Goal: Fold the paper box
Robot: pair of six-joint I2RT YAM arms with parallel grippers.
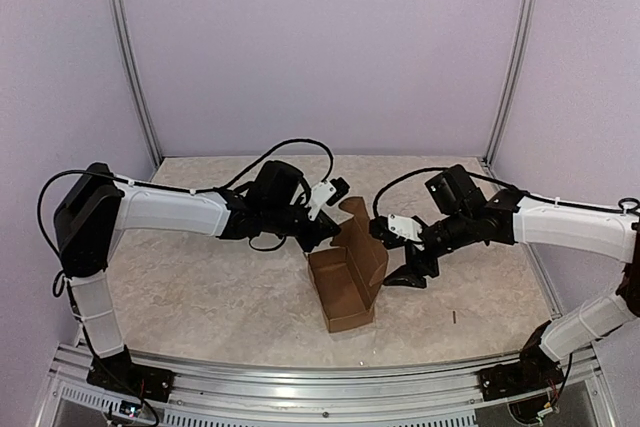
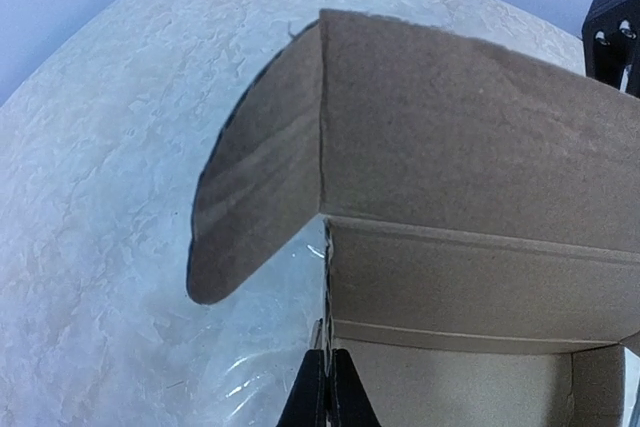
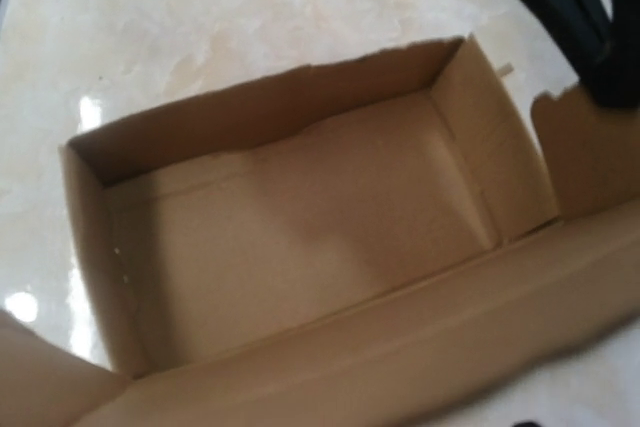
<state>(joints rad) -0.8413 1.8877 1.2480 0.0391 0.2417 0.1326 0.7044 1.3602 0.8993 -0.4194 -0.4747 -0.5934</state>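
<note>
We see the plain brown cardboard paper box (image 1: 348, 285) standing open-topped on the pale marbled table (image 1: 200, 287), between the arms. Our left gripper (image 2: 325, 392) has its fingers pressed together at the box's end wall. The right gripper (image 1: 398, 255) is spread apart just beside the box.

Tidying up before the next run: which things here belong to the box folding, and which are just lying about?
Job: cardboard box; left fingers; right fingers.
Lying about: small dark speck on the table, right of the box, too small to identify.
</note>
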